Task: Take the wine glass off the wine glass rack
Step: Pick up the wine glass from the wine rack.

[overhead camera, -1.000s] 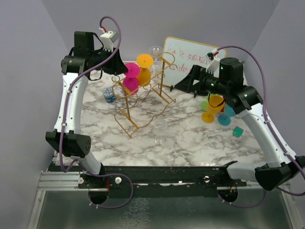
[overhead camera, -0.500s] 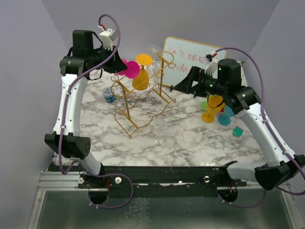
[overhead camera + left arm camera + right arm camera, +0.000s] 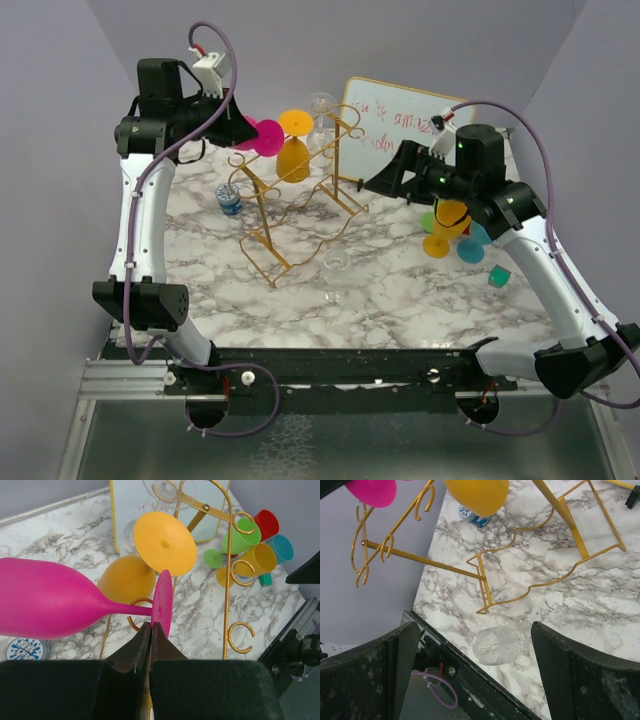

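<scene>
left jaws pinch pink wine glass (image 3: 45,600), moved up-left from rack (image 3: 227,595); right jaws spread.

Jaws apparently pinch the pink wine glass (image 3: 50,600) by its foot

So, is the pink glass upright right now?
No, tipped sideways: the pink glass lies level, foot edge pinched in the left gripper.
</scene>
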`<state>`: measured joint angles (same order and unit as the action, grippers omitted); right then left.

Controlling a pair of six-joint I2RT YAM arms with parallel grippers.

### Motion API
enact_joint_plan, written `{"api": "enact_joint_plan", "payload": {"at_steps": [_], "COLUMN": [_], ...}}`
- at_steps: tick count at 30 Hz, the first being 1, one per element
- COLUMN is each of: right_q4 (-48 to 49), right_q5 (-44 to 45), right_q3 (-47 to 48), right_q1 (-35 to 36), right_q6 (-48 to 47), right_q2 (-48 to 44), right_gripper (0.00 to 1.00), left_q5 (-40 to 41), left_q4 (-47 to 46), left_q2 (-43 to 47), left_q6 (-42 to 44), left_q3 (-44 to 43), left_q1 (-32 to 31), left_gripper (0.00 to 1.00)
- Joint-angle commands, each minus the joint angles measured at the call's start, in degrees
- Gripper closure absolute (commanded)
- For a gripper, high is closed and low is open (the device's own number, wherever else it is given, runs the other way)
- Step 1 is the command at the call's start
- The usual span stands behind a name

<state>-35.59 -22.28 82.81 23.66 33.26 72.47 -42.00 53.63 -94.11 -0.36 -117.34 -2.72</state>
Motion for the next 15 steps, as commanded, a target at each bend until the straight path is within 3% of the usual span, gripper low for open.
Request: {"api": "enact_joint_plan", "payload": {"at_steps": [1, 15], "right_q4": [1.3, 1.5], "right_q5": [-0.8, -1.3], "right_q3": [-1.3, -1.5], "right_q1": [-0.1, -0.1], "right_q6": [0.5, 0.7], "right_q2": [0.0, 0.1], "right_gripper": [0.0, 0.0], "left_q5": [-4.1, -4.7], "left_q4": [-3.5, -10.1], "left_q2": [-1.0, 3.1], "left_q6": [-3.1, -5.5], "left_q3": [-3.6, -0.2], "left_q1": [2.2, 5.0], "left_gripper": [1.0, 1.0]}}
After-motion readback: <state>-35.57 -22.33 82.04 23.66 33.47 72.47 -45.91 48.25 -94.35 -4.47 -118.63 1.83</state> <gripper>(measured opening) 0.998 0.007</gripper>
